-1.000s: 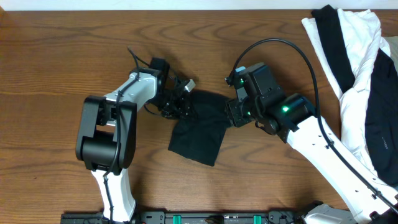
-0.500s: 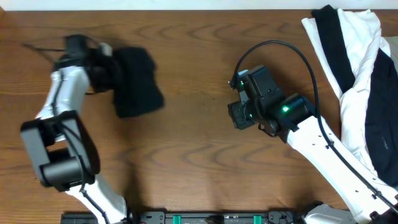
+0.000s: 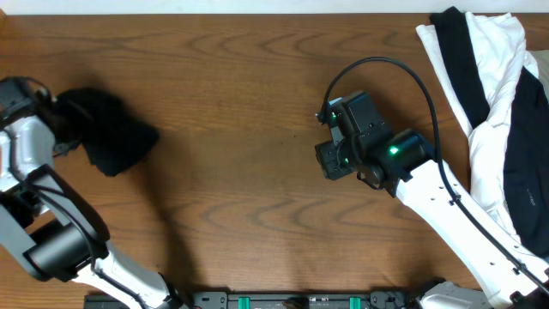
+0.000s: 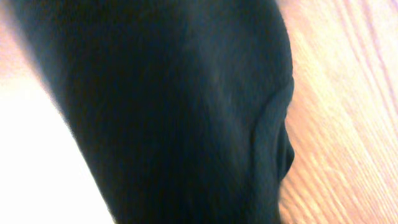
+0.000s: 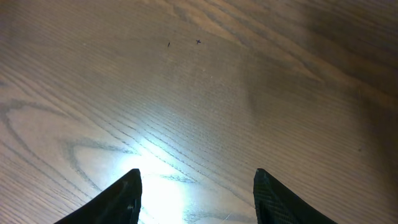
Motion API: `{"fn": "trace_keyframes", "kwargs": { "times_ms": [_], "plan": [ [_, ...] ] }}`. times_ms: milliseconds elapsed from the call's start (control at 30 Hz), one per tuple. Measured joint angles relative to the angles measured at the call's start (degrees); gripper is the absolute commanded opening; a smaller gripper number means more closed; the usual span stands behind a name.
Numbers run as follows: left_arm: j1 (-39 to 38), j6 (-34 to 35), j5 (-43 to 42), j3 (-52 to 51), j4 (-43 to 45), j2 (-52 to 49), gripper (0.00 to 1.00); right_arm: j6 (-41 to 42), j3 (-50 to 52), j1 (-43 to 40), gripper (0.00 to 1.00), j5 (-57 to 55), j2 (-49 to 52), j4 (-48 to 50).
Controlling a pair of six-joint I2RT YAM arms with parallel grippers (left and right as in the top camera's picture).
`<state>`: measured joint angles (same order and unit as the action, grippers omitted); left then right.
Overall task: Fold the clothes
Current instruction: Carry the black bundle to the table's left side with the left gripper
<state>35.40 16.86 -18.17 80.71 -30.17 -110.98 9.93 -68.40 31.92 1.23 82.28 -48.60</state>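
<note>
A wooden table [image 3: 257, 86] is filling the overhead view. At its far right corner a pile of clothes [image 3: 502, 103], black and white garments heaped loosely, is lying unfolded. The right arm [image 3: 463, 206] is reaching in from the near right toward the middle of the table, and the left arm [image 3: 34, 197] is stretching along the left edge. A black garment [image 3: 111, 137], gathered into a small compact bundle, is sitting at the far left of the table, touching the end of the left arm and well apart from the pile. Whether it is resting on the wood or hanging just above it cannot be told. The left gripper [image 3: 62, 112] is meeting the bundle's left side. Its wrist camera is showing only dark fabric close over the wood and no fingers, so it is unclear whether it is gripping or letting go. The right gripper [image 5: 199, 196] is hovering open and empty over bare wood, its two dark fingertips standing apart. The likely risks are that the bundle is lying close to the table's left edge and could slide off. Loose fabric could also catch on a finger as the arm pulls away, dragging the fold open.
</note>
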Motion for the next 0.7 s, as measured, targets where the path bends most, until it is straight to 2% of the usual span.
{"fn": "trace_keyframes", "kwargs": {
  "times_ms": [133, 367, 567, 700],
  "plan": [
    [2.4, 2.1, -1.8, 0.0, -4.4, 0.0, 0.98, 0.0, 0.0, 0.0, 0.56, 0.0, 0.0, 0.0],
    [2.3, 7.8, -5.5, 0.0, -16.4, 0.0, 0.98, 0.0, 0.0, 0.0, 0.56, 0.0, 0.0, -0.3],
    [2.3, 10.2, -5.5, 0.0, -17.5, 1.8, 0.98, 0.0, 0.0, 0.0, 0.57, -0.2, 0.0, -0.3],
    [2.3, 10.0, -4.8, 0.0, -15.5, 7.6, 0.98, 0.0, 0.0, 0.0, 0.57, -0.3, 0.0, -0.4]
  ]
}}
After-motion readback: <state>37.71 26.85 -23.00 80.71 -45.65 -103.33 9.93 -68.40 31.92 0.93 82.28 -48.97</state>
